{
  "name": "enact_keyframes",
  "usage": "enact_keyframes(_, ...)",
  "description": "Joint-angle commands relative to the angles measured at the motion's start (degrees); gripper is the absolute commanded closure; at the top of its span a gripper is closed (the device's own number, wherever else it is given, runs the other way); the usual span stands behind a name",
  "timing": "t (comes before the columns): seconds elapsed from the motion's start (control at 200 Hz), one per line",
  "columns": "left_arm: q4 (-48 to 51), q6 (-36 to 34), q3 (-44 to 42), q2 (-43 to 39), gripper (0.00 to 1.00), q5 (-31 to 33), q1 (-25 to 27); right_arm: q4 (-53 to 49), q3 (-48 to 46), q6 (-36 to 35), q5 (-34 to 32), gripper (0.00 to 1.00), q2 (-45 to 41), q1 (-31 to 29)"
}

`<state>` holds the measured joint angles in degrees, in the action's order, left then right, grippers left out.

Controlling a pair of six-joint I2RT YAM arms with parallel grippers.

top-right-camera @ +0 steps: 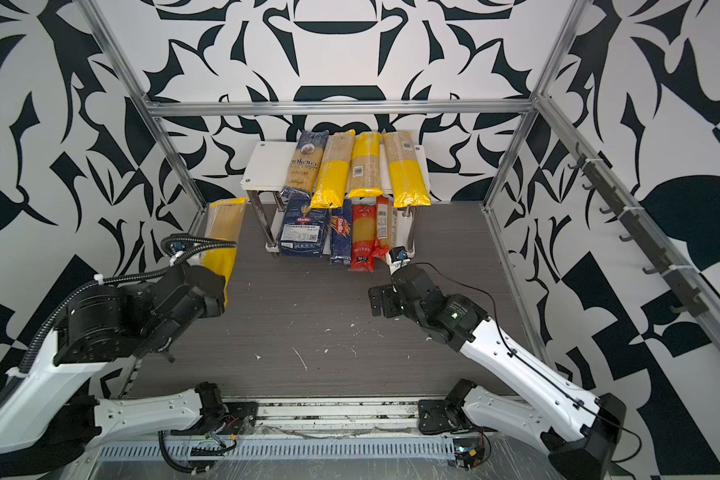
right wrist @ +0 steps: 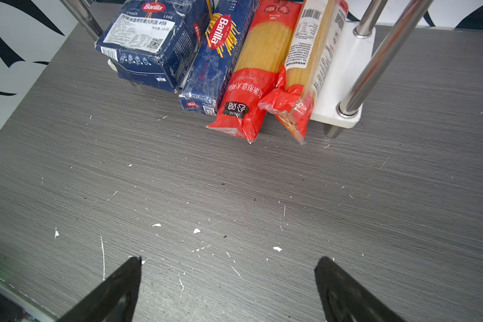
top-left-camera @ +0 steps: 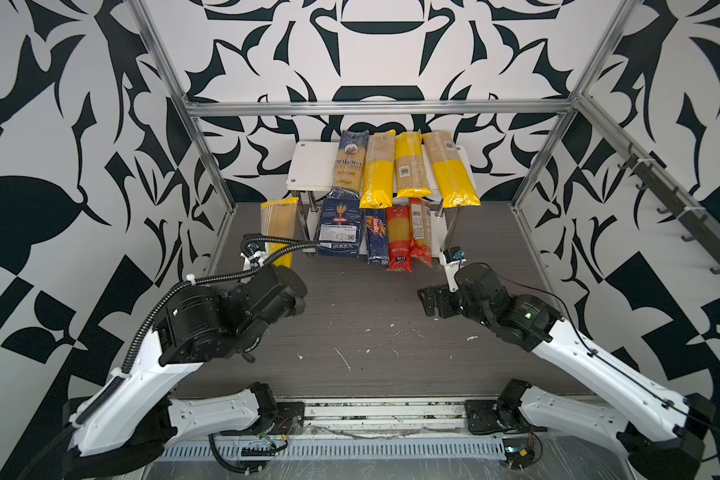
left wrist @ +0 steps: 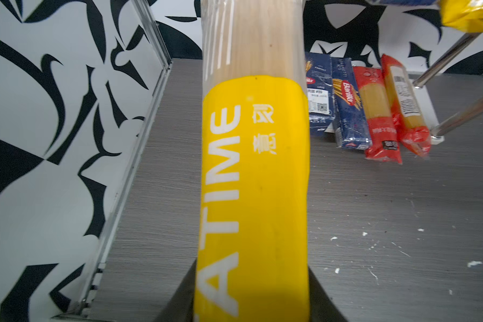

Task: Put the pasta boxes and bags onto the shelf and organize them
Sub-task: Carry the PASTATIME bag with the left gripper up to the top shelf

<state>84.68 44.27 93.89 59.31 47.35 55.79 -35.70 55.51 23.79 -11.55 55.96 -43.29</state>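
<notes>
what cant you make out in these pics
- left hand: both top views, hidden under its own arm; wrist view, only finger edges beside the yellow bag.
- yellow bag's clear end: left wrist view, cut off by the edge.
- back of the shelf's lower board: both top views, covered by packs and the top board.

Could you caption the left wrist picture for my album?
Left gripper holds a yellow-and-clear spaghetti bag, with the Barilla boxes and red bags beyond.
</notes>
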Motion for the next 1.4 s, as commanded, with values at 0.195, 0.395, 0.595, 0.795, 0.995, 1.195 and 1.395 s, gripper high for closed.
enact_keyframes(0.195, -15.39, -23.58, 13.77, 8.84, 1.0, -8.94, -14.21, 1.15, 2.33, -2.04, -1.34, 0.0, -1.03, 0.03)
enact_keyframes(0.395, -17.7, -29.39, 24.77, 17.85, 1.0, -12.85, -18.92, 0.72, 2.58, -2.91, -2.33, 0.0, -1.25, 0.48)
enact_keyframes(0.595, -21.55, -33.22, 31.59, 24.75, 1.0, -20.54, -25.26, -0.04, 3.11, -3.54, -2.69, 0.0, -0.77, 1.35)
enact_keyframes(0.795, -23.62, -35.46, 39.68, 32.11, 1.0, -25.7, -29.42, -0.98, 3.78, -3.89, -2.9, 0.0, -0.72, 2.14)
enact_keyframes(0.995, -26.28, -36.44, 43.7, 38.03, 1.0, -28.82, -31.79, -2.93, 5.12, -4.1, -3.68, 0.0, -1.25, 3.19)
enact_keyframes(1.195, -29.99, -36.54, 45.75, 42.51, 1.0, -31.8, -34.49, -4.45, 6.29, -4.1, -4.44, 0.0, -1.49, 3.98)
enact_keyframes(1.395, -31.43, -36.03, 50.38, 47.2, 1.0, -34.76, -36.94, -5.99, 8.13, -4.1, -5.4, 0.0, -0.69, 4.57)
